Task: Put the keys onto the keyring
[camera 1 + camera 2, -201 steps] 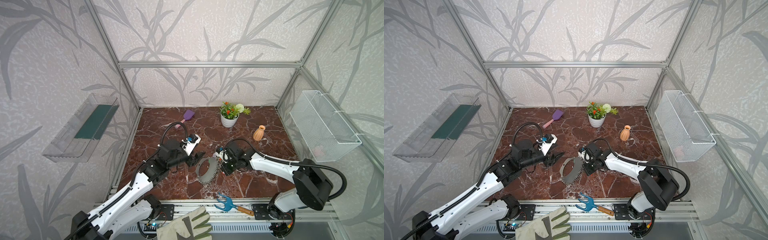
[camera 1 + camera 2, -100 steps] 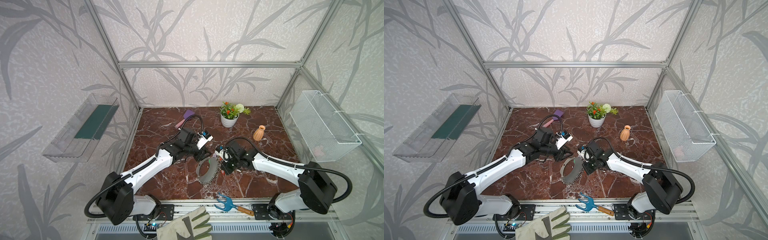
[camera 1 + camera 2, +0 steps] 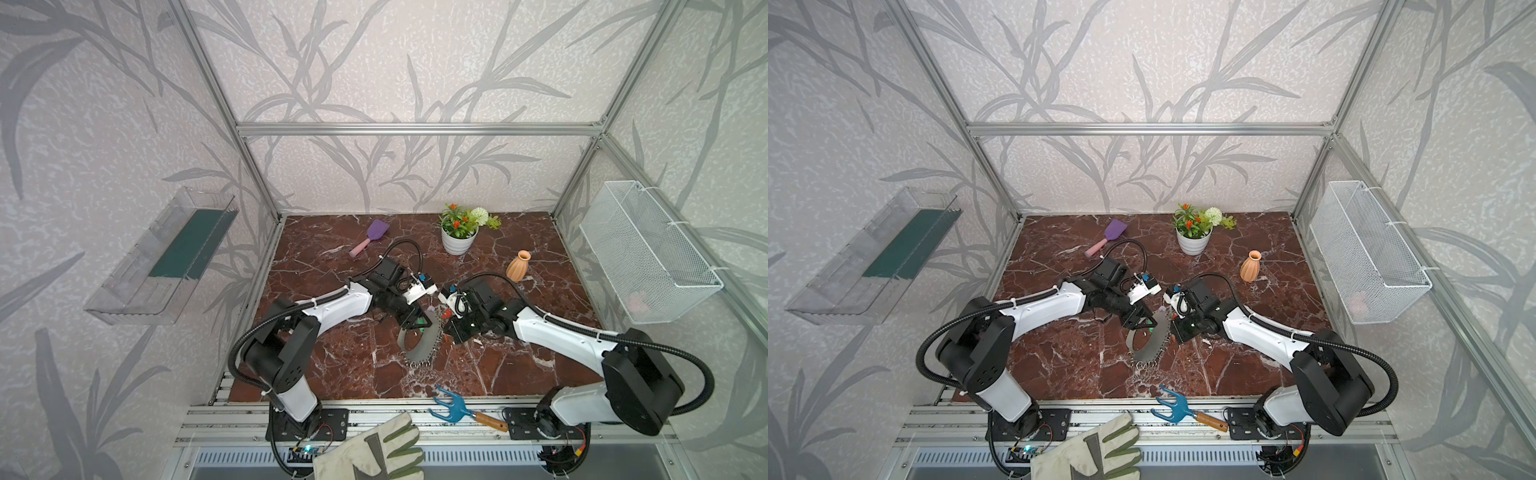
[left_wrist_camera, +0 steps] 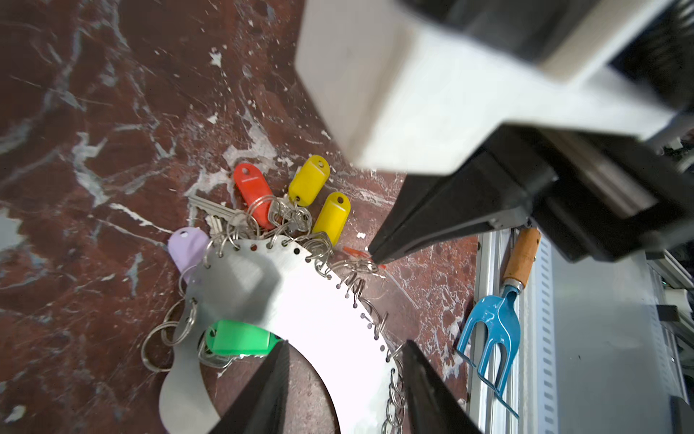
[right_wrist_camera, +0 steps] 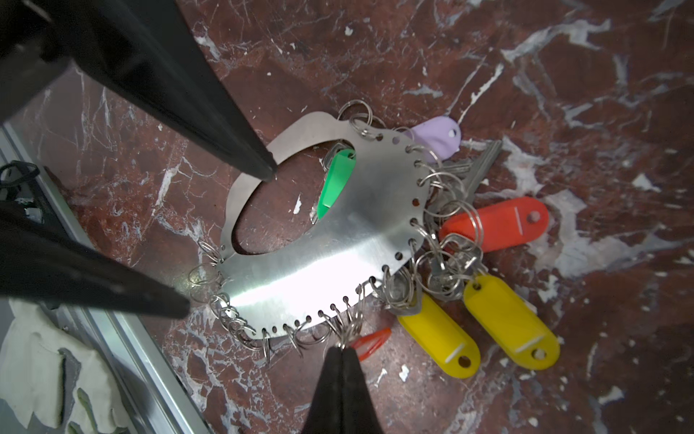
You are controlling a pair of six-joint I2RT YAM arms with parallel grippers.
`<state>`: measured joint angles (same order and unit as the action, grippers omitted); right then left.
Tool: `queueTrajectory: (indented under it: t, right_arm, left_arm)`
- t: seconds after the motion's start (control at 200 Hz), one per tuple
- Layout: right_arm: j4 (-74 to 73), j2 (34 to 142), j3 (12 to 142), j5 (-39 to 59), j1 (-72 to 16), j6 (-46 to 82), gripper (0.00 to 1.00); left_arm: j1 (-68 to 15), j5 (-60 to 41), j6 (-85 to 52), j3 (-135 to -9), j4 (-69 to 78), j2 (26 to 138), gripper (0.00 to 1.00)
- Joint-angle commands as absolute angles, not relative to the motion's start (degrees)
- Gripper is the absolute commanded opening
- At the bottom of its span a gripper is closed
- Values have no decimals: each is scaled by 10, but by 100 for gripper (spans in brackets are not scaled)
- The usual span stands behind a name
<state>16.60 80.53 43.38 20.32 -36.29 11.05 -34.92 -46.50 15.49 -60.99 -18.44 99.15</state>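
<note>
Worktop: red-brown marble-patterned worktop (image 3: 332,365), with both arms meeting near its middle.
Keyring: flat grey C-shaped metal keyring (image 5: 319,255), its outer rim fringed with small silver rings. It sits near the worktop's middle, slightly toward 6 o'clock, between the two hands.
Keys: red plastic key tag (image 4: 253,195), two yellow plastic key tags (image 4: 308,180) and a pale lilac tag (image 4: 186,246) fan out on rings at the keyring's 12 o'clock end. A plain silver metal key (image 4: 210,208) lies among them. A green plastic tag (image 5: 336,176) lies under the band and shows through its inner opening.
Left hand: left hand (image 4: 345,344) reaches in from 10 o'clock with its fingers spread. One tip is at the band's inner edge, the other just outside the ringed rim. Whether the tips touch the metal cannot be told.
Right hand: right hand (image 5: 341,349) comes from 3 o'clock, fingers pressed together on one silver ring (image 5: 343,338) at the rim.
Red piece: small red plastic piece (image 5: 370,344) lies just beside the right hand's tips.
Surroundings: purple scoop with pink handle (image 3: 370,239) at 11 o'clock, white pot of flowers (image 3: 459,245) at 12 to 1 o'clock, ribbed orange vase (image 3: 518,268) at 2 o'clock. A blue hand fork with wooden handle (image 3: 453,409) and a white work glove (image 3: 374,453) are at 6 o'clock, on the rails.
</note>
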Motion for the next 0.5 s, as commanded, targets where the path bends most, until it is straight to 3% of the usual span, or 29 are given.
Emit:
queueTrajectory:
  t: [0.0,0.495]
  right_arm:
    - [146,799,425,222,-344,133,0]
    - [127,782,400,247,-320,153,0]
  left_arm:
    - [-378,-467,221,-642,-203,1016,49]
    - [-403,-421,317,-662,-158,1073,46]
